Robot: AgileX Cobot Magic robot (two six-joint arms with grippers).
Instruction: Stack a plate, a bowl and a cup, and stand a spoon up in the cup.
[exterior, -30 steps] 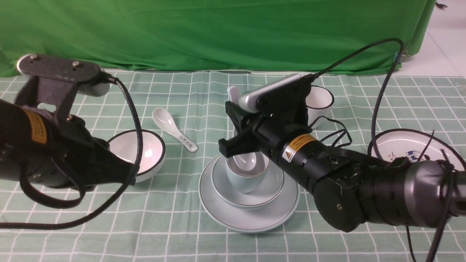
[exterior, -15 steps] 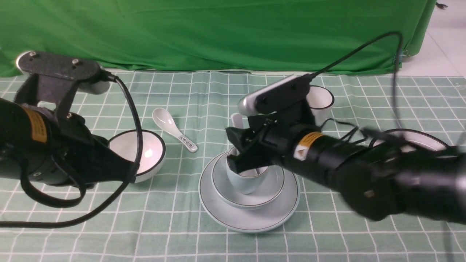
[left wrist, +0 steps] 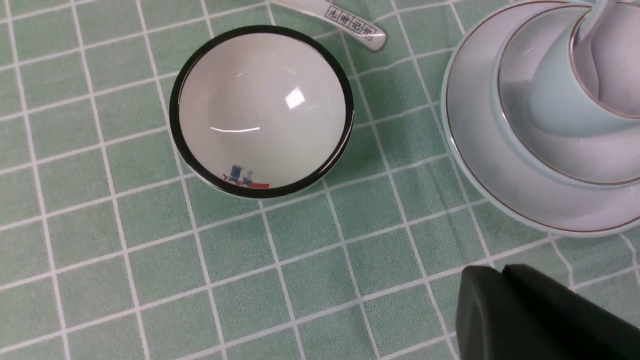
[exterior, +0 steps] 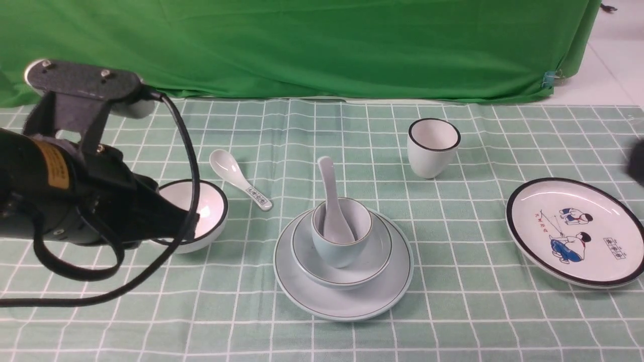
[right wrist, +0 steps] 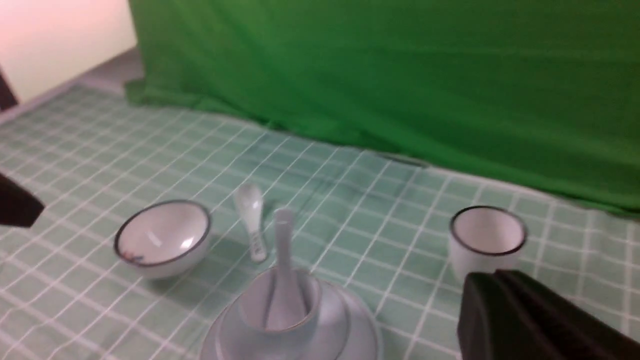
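Spoon: standing in cup; cup in bowl, atop plate;
Left gripper: jaws together, above table, left of plate;
Right gripper: jaws together, empty

Stack of 3 near table centre: plate on table, bowl on plate, cup in bowl. Spoon stands in cup, handle leaning back over rim. Other bowl left of stack. Other spoon lies just behind that bowl. Other cup behind and right of stack. Other plate far right, well apart.
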